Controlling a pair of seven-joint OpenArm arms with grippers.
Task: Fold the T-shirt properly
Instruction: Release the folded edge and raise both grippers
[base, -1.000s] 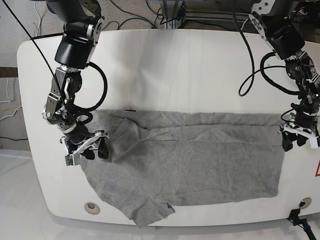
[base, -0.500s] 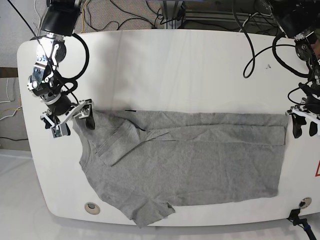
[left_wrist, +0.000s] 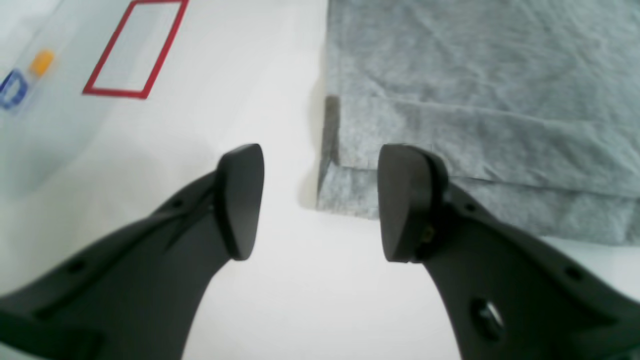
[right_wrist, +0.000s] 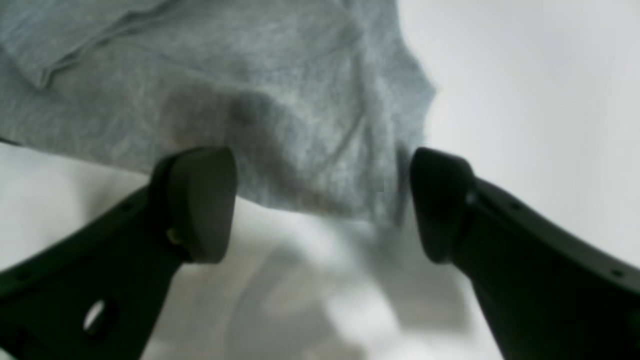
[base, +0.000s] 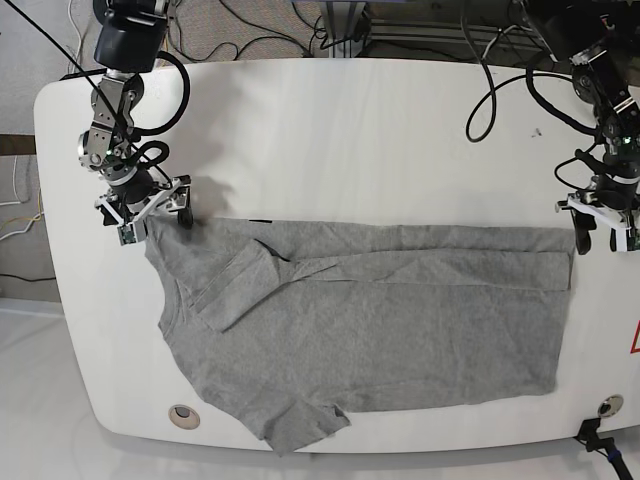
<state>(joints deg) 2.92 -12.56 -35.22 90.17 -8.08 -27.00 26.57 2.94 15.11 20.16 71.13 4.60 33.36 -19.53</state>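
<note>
Overall layout: T-shirt (base: 370, 320) lies flat on the white table (base: 350, 130), on the half nearer the base camera.
Long axis: runs across the base view, side to side; the hem end is at that view's right, the shoulder and neck end at its left.
Fold line: the far long edge is doubled over toward the middle, leaving a straight band of two layers along the top of the cloth.
Sleeves: one sleeve (base: 245, 285) is folded inward near the neck end; the other sleeve (base: 300, 425) reaches the near table edge.
Left gripper (left_wrist: 320, 200): jaws half open, holding nothing; it hangs just beside the folded hem corner (left_wrist: 345, 170), one finger over the cloth edge, the other over bare table.
Right gripper (right_wrist: 320, 205): jaws spread fully, empty; it hangs at the shoulder corner (right_wrist: 350, 150), the cloth lying between and beyond the fingers.
Table marking: red-outlined rectangle (left_wrist: 135, 50) near the hem end.
</note>
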